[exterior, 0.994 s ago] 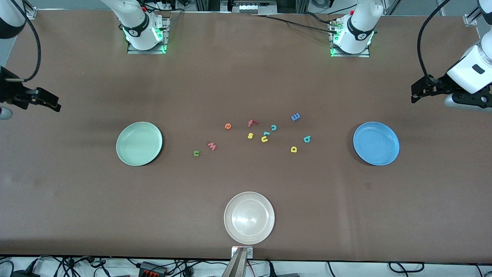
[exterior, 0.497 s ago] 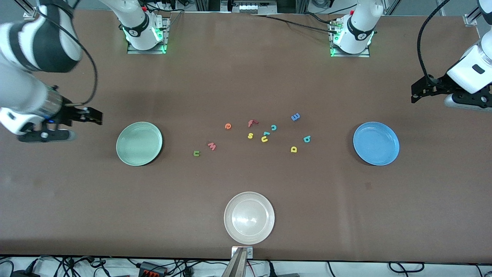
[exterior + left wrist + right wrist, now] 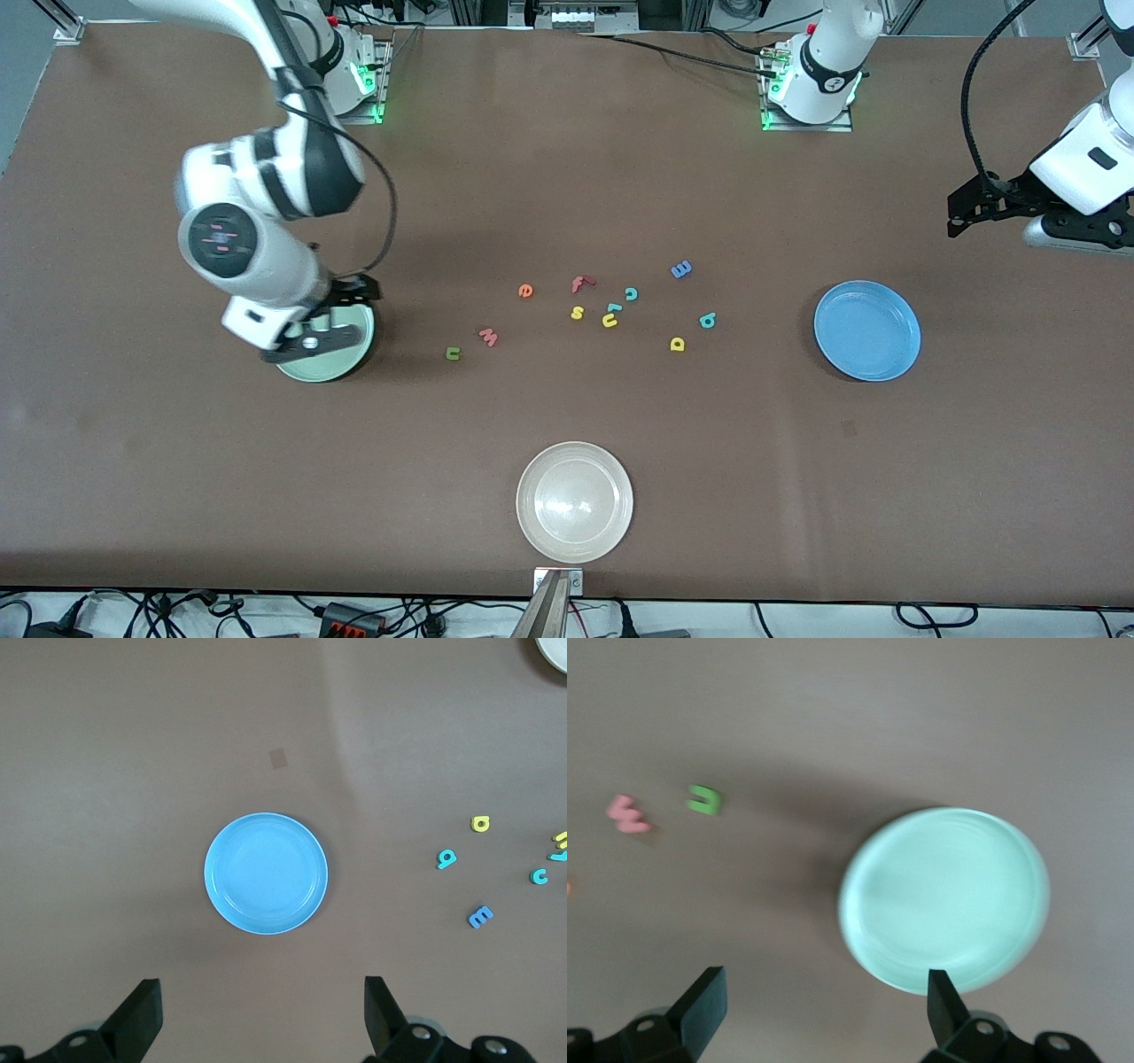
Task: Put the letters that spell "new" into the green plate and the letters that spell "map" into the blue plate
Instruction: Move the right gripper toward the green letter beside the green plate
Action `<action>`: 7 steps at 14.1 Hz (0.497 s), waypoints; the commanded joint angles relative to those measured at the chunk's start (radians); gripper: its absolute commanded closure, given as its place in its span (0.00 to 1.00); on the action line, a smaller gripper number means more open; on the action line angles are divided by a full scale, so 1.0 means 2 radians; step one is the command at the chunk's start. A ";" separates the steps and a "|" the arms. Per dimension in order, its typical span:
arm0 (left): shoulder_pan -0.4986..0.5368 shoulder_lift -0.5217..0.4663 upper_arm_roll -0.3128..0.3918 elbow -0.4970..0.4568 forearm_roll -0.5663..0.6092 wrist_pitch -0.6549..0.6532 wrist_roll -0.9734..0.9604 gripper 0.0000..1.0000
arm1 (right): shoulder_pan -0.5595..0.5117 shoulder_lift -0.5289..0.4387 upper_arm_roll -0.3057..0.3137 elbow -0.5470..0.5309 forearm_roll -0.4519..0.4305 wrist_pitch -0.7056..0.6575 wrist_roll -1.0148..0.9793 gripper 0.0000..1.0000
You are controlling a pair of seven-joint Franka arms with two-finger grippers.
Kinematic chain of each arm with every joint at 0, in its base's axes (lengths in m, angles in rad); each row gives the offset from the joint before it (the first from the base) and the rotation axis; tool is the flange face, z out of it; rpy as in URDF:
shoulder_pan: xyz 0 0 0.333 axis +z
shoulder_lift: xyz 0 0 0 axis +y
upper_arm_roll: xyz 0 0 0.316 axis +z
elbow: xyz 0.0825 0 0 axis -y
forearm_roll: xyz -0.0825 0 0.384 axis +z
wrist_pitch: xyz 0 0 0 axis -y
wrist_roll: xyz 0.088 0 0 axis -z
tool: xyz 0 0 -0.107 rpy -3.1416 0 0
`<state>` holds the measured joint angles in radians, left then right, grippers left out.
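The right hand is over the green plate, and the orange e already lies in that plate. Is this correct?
Not quite. The right hand is over the green plate, but that plate holds nothing, as the right wrist view shows. The front view shows the orange e on the table among the other letters.

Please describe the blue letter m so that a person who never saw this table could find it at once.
Start at the blue plate near the left arm's end of the table, then look toward the cluster of small letters in the middle. The m lies on the edge of that cluster, farther from the front camera than the teal a and yellow p. It is the only blue letter.
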<state>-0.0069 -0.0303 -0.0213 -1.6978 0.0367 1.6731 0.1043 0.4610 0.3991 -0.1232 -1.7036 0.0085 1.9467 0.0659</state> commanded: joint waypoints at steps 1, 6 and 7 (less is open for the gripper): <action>0.000 0.003 -0.001 0.011 -0.005 -0.008 0.009 0.00 | 0.027 0.039 -0.006 0.005 0.026 0.041 0.012 0.00; 0.000 0.003 -0.001 0.011 -0.005 -0.008 0.008 0.00 | 0.045 0.104 -0.006 0.011 0.054 0.129 0.013 0.00; 0.000 0.003 -0.001 0.011 -0.005 -0.008 0.008 0.00 | 0.046 0.116 -0.006 0.013 0.064 0.145 0.012 0.00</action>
<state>-0.0070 -0.0303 -0.0217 -1.6968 0.0367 1.6731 0.1043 0.5436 0.5908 -0.1235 -1.7014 0.0931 2.1891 0.0852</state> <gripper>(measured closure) 0.000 0.000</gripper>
